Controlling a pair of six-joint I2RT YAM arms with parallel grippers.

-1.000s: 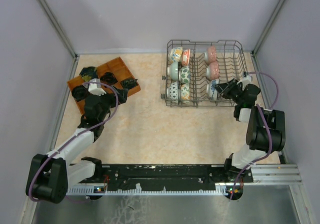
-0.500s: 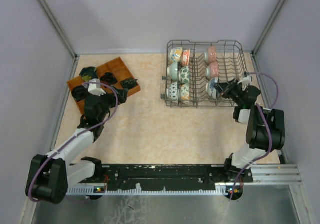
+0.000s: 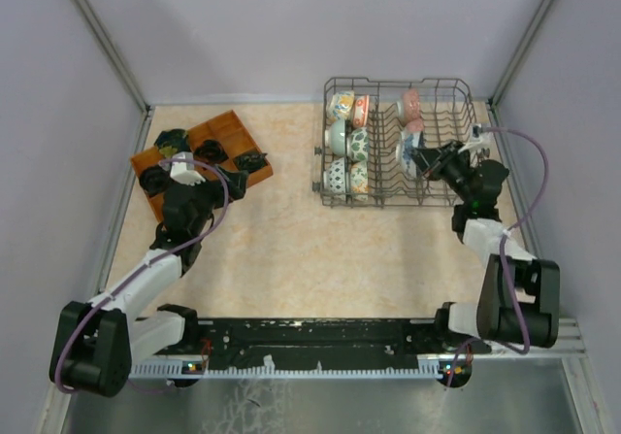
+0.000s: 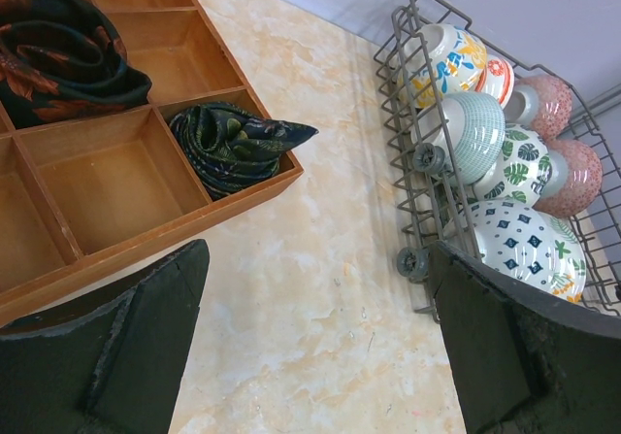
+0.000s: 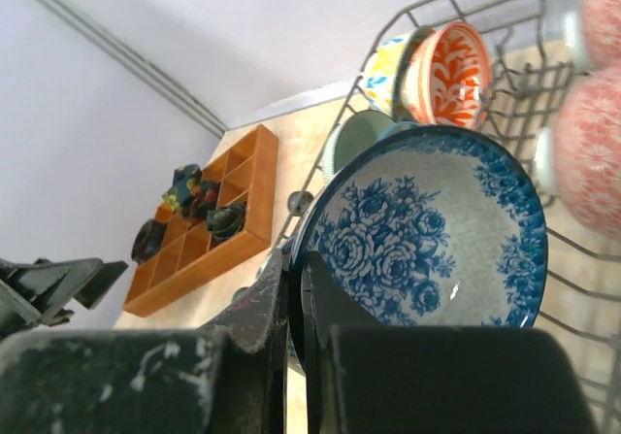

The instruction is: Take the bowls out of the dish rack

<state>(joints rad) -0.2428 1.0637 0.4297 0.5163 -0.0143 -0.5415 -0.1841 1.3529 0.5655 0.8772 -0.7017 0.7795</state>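
The right hand (image 5: pixel 294 264) is clenched on the rim of the blue-and-white floral ceramic bowl (image 5: pixel 427 230), which is over the right half of the grey wire dish rack (image 3: pixel 427 81), perhaps lifted clear of the tines. Other patterned bowls (image 4: pixel 471 133) stand in the rack. The left hand (image 4: pixel 320 254) hangs released above the desk (image 3: pixel 291 250), near the brown wooden compartment tray (image 4: pixel 107 182).

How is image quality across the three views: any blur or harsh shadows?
Top external: even, soft light, no harsh shadows, bowls small. Left wrist: dish rack sharp, left gripper dark in the foreground. Right wrist: blue floral bowl crisp, right gripper a dark, soft mass along the bottom.
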